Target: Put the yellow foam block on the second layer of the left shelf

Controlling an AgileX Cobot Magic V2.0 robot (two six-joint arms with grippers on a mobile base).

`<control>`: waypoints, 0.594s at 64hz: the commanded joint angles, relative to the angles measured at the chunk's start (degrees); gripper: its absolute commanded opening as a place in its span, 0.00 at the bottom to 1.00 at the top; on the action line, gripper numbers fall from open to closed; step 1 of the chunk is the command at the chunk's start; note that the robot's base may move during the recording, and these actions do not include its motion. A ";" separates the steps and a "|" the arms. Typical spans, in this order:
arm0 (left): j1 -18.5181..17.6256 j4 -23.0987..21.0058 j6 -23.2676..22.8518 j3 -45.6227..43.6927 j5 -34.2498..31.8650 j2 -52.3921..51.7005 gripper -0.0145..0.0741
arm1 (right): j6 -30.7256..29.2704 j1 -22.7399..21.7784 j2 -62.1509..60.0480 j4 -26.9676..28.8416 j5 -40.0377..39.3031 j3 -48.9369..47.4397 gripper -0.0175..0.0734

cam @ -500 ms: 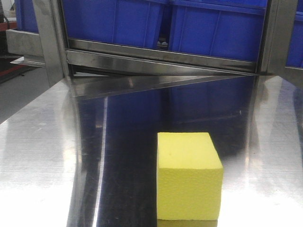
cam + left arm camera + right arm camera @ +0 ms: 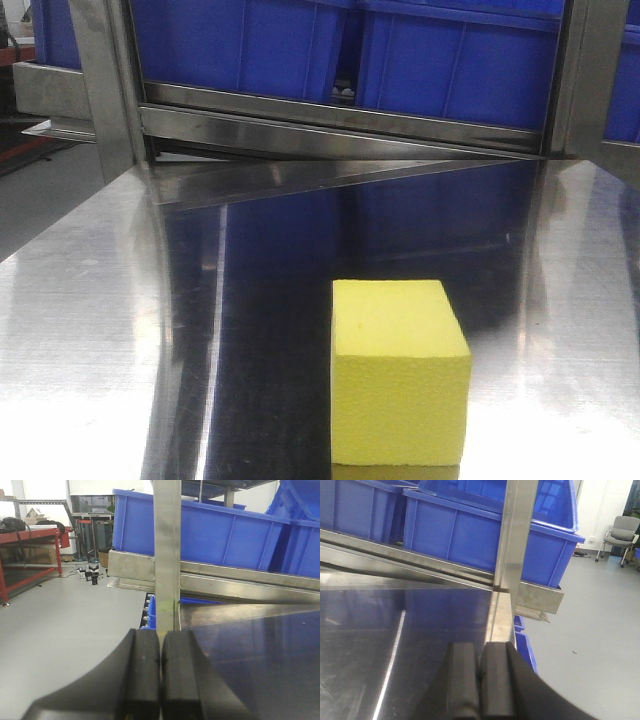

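Broadly, the setting: a polished steel table top (image 2: 90, 350) ran back to a steel shelf rail (image 2: 340, 115), with blue plastic bins (image 2: 450, 60) in a row behind the rail and steel uprights (image 2: 100, 80) at either side
Task object: the yellow foam block (image 2: 398, 375) sat flat on the table top at the near edge of the front view, a little right of centre
Block detail: bright yellow, plain fine-pored faces, sharp edges, with a faint yellow reflection on the steel beneath it
Block position: it stood free, well apart from the shelf rail and the uprights
Left gripper: the left gripper (image 2: 160, 647) had its two black pads pressed together, with nothing held between them
Left wrist view: the gripper pointed at a steel post (image 2: 167, 555), with a blue bin (image 2: 225, 535) on a steel ledge behind it and the dark table top to the right
Left background: a grey floor (image 2: 65, 620) and a red workbench (image 2: 30, 535) far off at the left
Right gripper: the right gripper (image 2: 479, 652) had its black pads closed against each other, gripping nothing
Right wrist view: the gripper hung over the right edge of the table top, facing another steel post and more blue bins
Right background: a grey office chair (image 2: 620, 532) stood on the floor, far off at the right
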 commanded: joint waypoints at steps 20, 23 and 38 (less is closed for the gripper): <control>-0.31 -0.32 -0.19 1.53 -4.68 -1.15 0.30 | -0.73 -0.01 -1.07 -0.61 -5.24 -1.41 0.25; -0.31 -0.32 -0.19 1.53 -4.68 -1.15 0.30 | -0.73 -0.01 -1.07 -0.61 -5.29 -1.41 0.25; -0.31 -0.32 -0.19 1.53 -4.68 -1.15 0.30 | -0.73 -0.01 -1.07 -0.61 -5.33 -1.55 0.25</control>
